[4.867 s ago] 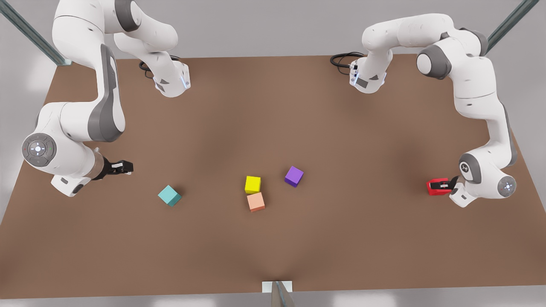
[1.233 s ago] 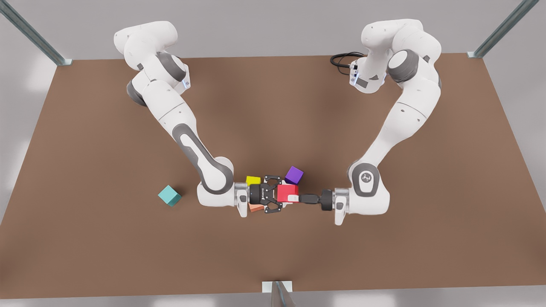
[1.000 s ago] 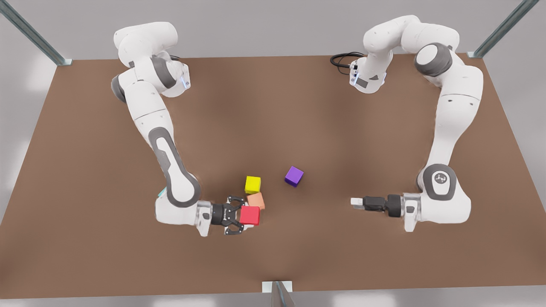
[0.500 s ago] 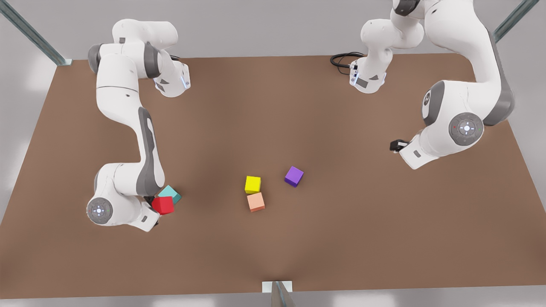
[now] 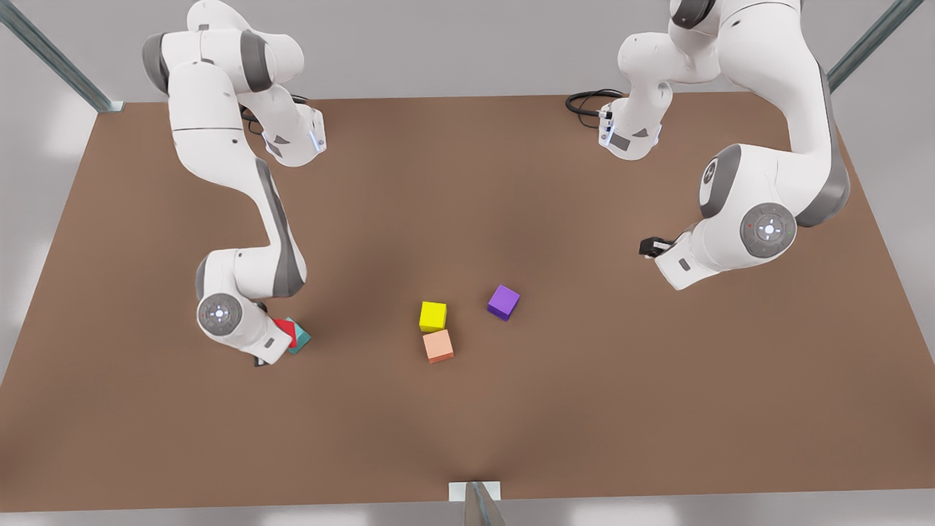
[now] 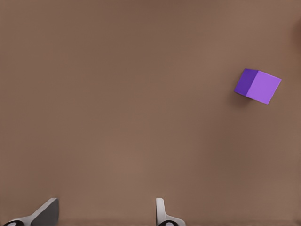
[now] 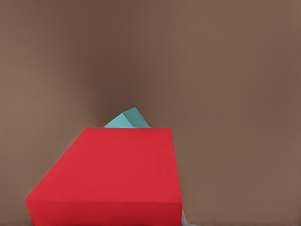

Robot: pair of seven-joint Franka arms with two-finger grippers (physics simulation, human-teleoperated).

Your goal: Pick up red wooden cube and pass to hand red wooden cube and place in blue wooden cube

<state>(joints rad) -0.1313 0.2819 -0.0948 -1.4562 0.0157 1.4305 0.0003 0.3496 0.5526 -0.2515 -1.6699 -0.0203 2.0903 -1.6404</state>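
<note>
The red wooden cube [image 5: 288,329] hangs at the front view's left, mostly covered by the wrist of the arm there. My right gripper [image 5: 281,337], the hand, is shut on it. In the right wrist view the red wooden cube [image 7: 113,174] sits directly over the blue wooden cube [image 7: 129,118], a teal block of which a corner peeks out. The blue wooden cube [image 5: 302,340] rests on the table, partly hidden under the red one. Whether the two cubes touch I cannot tell. My left gripper [image 5: 647,247] waits open above the table at the front view's right, its fingers [image 6: 161,209] apart and empty.
A yellow cube [image 5: 432,315] and a salmon-orange cube [image 5: 438,345] lie one behind the other mid-table, with a purple cube [image 5: 503,302] [image 6: 258,85] just to their right. The brown table [image 5: 467,424] stretches bare toward its front edge. Both arm bases stand at the back.
After the handover mid-table, the right gripper carried the red cube to the front view's left, now over the teal cube. The left arm drew back and shifted slightly leftward.
</note>
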